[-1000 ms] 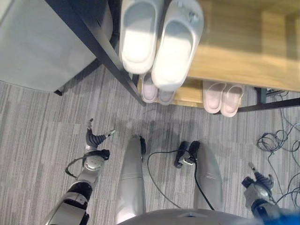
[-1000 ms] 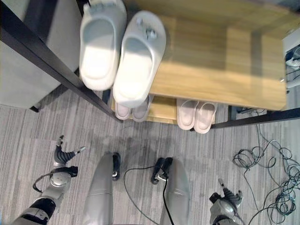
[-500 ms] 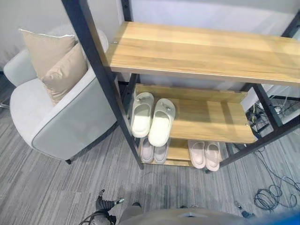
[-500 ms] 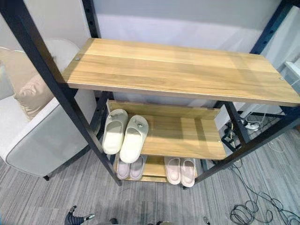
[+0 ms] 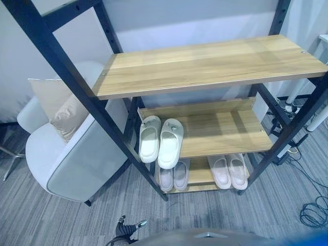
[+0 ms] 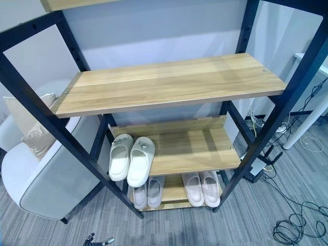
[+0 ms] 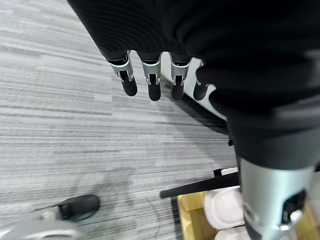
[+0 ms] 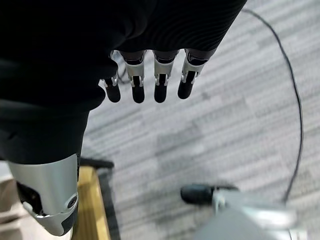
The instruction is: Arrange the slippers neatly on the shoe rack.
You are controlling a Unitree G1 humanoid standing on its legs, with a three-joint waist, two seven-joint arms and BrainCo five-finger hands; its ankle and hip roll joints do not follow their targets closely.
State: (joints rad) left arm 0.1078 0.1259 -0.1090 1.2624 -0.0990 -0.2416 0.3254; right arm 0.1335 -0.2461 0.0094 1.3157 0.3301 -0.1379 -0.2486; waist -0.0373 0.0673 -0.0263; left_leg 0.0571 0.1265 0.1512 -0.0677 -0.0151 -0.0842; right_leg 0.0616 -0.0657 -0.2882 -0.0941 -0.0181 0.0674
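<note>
The shoe rack stands in front of the robot, with dark metal posts and wooden shelves. All the slippers I can see are already on it. One pale pair lies on the middle shelf at its left end, toes pointing inward, and the heel of the right slipper of that pair reaches a little past the front edge. On the bottom shelf there is a greyish pair on the left and a pink pair on the right, each pair side by side. A grey armchair with beige cushions stands just left of the rack.

Both arms hang low, well apart from the shelves. The left robot hand has straight, relaxed fingers over the carpet and holds nothing. The right robot hand is the same, fingers loose and empty.

To my eye the task is almost finished. If a last correction is wanted, the robot should bend down and push the overhanging slipper back with flat fingers, slowly, so that its partner is not moved out of line.
</note>
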